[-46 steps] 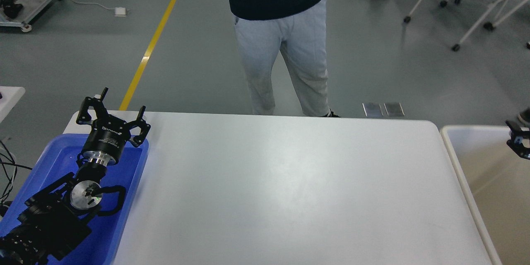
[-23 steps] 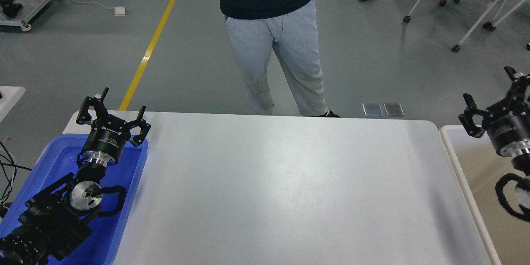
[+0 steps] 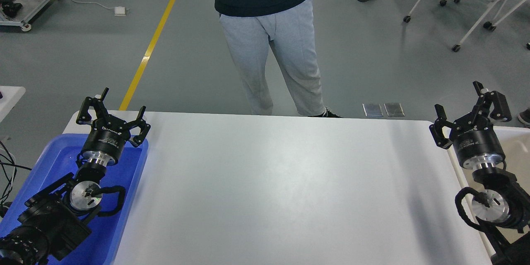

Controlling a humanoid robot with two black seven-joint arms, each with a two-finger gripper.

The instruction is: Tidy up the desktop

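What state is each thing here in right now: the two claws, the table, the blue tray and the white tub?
left gripper: open, holding nothing
right gripper: open, holding nothing
desktop: bare
blue tray: left arm over it
white tub: right arm over it

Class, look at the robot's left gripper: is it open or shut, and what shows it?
Open. The left gripper hangs over the far end of the blue tray with its two fingers spread wide apart and nothing between them.

The white desktop (image 3: 281,190) is bare and wide between the two arms. The blue tray (image 3: 124,198) sits along its left side, the pale tub (image 3: 517,145) along its right.
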